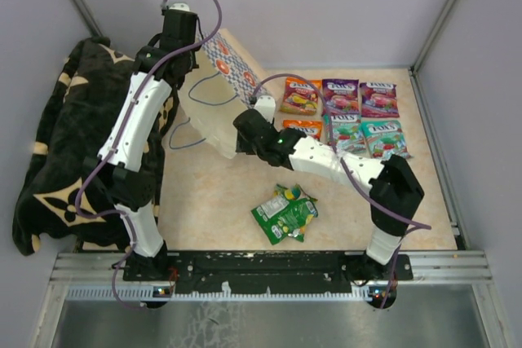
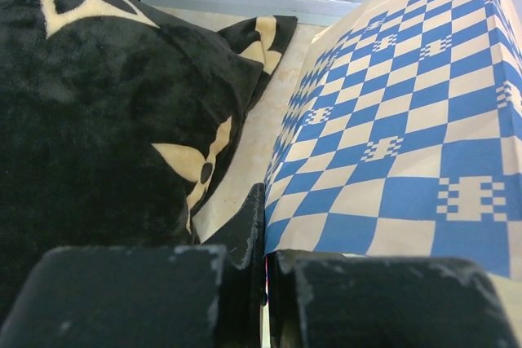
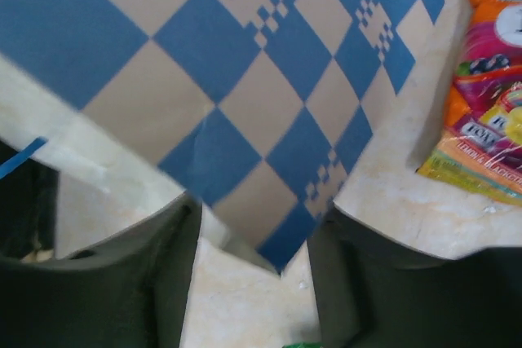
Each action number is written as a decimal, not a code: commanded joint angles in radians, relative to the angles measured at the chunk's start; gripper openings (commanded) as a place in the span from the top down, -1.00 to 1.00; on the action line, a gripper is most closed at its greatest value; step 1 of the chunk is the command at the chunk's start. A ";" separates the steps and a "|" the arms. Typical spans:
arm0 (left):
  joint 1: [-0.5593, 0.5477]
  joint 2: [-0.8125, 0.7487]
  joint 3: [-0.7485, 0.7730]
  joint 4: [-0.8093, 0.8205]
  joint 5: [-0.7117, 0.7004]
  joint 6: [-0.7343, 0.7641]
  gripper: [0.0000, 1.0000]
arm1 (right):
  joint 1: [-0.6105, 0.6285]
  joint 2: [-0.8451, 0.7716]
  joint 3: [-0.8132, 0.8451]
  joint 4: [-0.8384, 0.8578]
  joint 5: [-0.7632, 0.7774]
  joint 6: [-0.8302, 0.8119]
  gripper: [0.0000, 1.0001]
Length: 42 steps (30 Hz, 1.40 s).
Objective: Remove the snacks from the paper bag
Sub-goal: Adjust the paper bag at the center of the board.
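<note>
Blanket (image 1: 61,144): black with cream flowers, heaped just left of the paper bag (image 1: 214,124).
Left gripper (image 2: 263,260): at the paper bag's far left edge, fingers pressed together, the checkered edge running into the seam between them.
Paper bag: cream with a blue-white checkered band, tilted, blue string handles hanging loose on its left side.
Right gripper (image 3: 259,222): at the paper bag's near right corner, jaws apart, the checkered corner pointing down between the two fingers; nothing gripped.
Green snacks (image 1: 284,213): small pile on the table (image 1: 204,209), nearer the arms' bases than the paper bag and to its right, outside it.
Other snacks (image 1: 347,132): six packets, orange, purple and teal, in two flat rows right of the paper bag.
</note>
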 commanded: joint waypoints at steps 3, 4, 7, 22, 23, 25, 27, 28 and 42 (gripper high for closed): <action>0.017 0.004 0.030 -0.029 -0.024 0.022 1.00 | -0.033 0.040 0.046 0.055 0.180 0.047 0.63; 0.023 0.003 0.029 -0.033 -0.023 0.021 1.00 | -0.041 0.035 0.050 0.056 0.175 0.037 0.80; 0.036 -0.008 0.022 -0.037 -0.018 0.026 1.00 | -0.064 0.003 0.081 0.046 0.152 -0.014 1.00; 0.063 -0.091 -0.028 -0.122 0.189 0.177 1.00 | -0.298 0.290 0.946 -0.486 -0.366 -0.303 0.90; 0.063 -0.096 -0.041 -0.122 0.201 0.178 1.00 | -0.309 0.326 0.997 -0.511 -0.397 -0.305 0.87; 0.064 -0.109 -0.082 -0.122 0.203 0.185 1.00 | -0.330 0.390 1.080 -0.543 -0.463 -0.302 0.86; 0.063 -0.114 -0.101 -0.128 0.196 0.190 1.00 | -0.340 0.425 1.110 -0.555 -0.489 -0.300 0.86; 0.063 -0.111 -0.102 -0.137 0.198 0.194 1.00 | -0.342 0.428 1.105 -0.552 -0.496 -0.300 0.86; 0.063 -0.129 -0.108 -0.188 0.252 0.186 0.95 | -0.348 0.355 1.016 -0.546 -0.514 -0.340 0.73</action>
